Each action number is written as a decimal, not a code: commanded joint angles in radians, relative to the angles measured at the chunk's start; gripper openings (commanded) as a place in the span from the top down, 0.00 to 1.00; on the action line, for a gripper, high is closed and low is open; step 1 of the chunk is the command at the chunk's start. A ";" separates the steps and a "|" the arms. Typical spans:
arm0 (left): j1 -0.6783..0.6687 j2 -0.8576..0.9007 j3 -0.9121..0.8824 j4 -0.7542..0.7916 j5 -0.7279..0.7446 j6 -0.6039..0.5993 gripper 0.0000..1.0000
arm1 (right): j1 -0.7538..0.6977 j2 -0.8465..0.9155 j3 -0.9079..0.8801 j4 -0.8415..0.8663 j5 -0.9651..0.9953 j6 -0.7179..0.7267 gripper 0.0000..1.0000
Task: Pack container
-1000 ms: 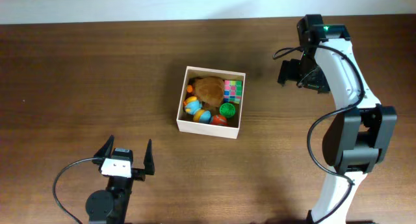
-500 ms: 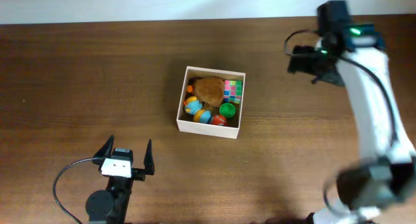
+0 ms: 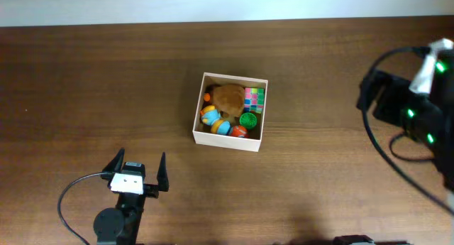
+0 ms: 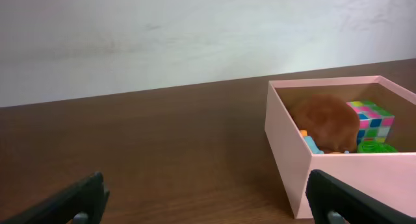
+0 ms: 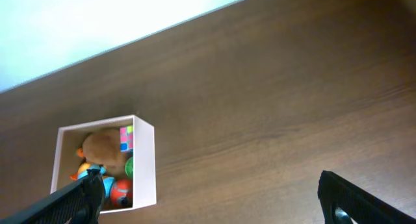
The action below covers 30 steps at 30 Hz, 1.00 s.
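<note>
Left gripper (image 3: 140,160) and right gripper (image 5: 210,180) gape wide, holding nothing

The square, cream-walled cardboard container (image 3: 228,140), with a brown plush lump (image 3: 227,98) and a multicoloured puzzle cube (image 3: 254,98) inside, lies ahead-right of the left gripper, well apart from the right gripper, on its left.

Soft, even light covers the dark wood table (image 3: 85,96), with no hard glare on the grain. The container (image 3: 228,138) throws only a faint, soft-edged shadow at its base. At the bench's right edge the right arm (image 3: 418,106) smears into motion blur, its green lamps glowing. Beyond the far edge the wall (image 4: 195,36) is bright, and it burns out to pale cyan in the right wrist view. The left gripper (image 4: 205,182) and right gripper (image 5: 209,185) appear only as dark, out-of-focus fingertips (image 4: 75,199) in the lower corners.
</note>
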<state>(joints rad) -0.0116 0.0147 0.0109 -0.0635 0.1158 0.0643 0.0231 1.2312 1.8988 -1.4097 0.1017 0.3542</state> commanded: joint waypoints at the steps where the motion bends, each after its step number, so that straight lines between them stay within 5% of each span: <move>1: 0.006 -0.010 -0.002 -0.006 0.000 0.019 0.01 | 0.003 -0.075 -0.001 0.007 0.050 -0.010 0.01; 8: 0.006 -0.010 -0.002 -0.006 0.000 0.019 0.01 | 0.003 -0.265 -0.194 0.199 0.092 -0.031 0.01; 17: 0.006 -0.010 -0.002 -0.006 0.000 0.019 0.01 | 0.037 -0.602 -0.768 0.707 0.067 -0.122 0.01; 30: 0.006 -0.010 -0.002 -0.006 0.000 0.019 0.01 | 0.050 -0.974 -1.431 1.146 0.057 -0.118 0.01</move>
<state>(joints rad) -0.0116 0.0147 0.0109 -0.0635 0.1158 0.0643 0.0582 0.3264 0.5579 -0.3073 0.1627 0.2455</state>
